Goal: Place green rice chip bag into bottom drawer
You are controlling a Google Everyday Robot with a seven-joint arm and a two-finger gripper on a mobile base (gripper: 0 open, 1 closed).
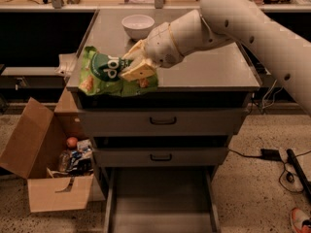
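Note:
The green rice chip bag [104, 74] with its dark round "pop" logo is at the front left corner of the grey cabinet top [214, 72], tilted and hanging over the front edge. My gripper [137, 68] is shut on the bag's right side, with one pale finger [138, 72] laid across it. The arm reaches in from the upper right. The bottom drawer [160, 200] is pulled open below, its flat floor bare.
A white bowl [138, 25] stands at the back of the cabinet top. The two upper drawers [163, 121] with dark handles are closed. An open cardboard box [46, 169] with clutter sits on the floor at left. Cables and a shoe [300, 219] lie at right.

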